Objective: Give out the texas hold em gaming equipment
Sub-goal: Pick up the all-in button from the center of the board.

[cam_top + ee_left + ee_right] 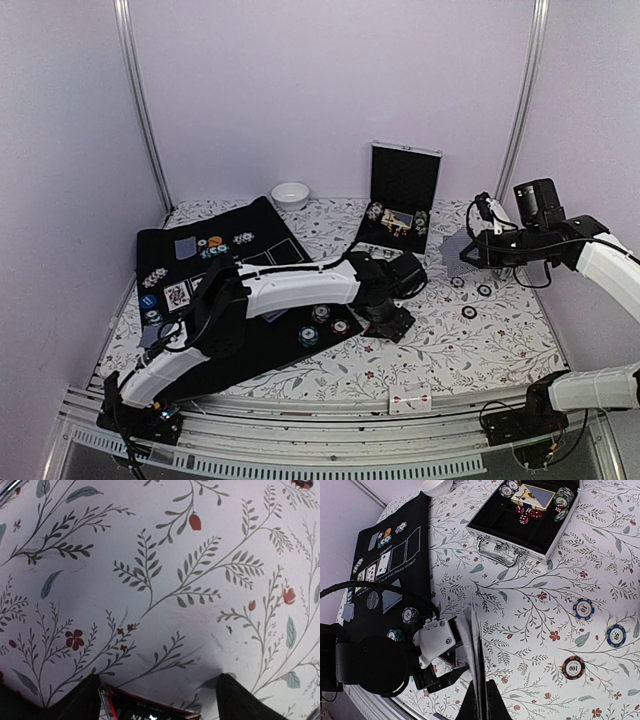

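Dealing step, I reckon: right tool (481,700) is clamped on a thin stack of slick playing cards (472,645), up over the floral-cloth desk (160,580). Left tool (157,680) sits fingers apart either side of a flat black-red marker (145,711) on the cloth; next it probably needs to close squarely on that.

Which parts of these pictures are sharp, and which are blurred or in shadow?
Left wrist: the flowered cloth is sharp, with a soft shadow near the dark fingers. Right wrist: the held cards, edge-on near the lens, are blurred; the chips are sharp enough to read. Top external: even light, no glare.
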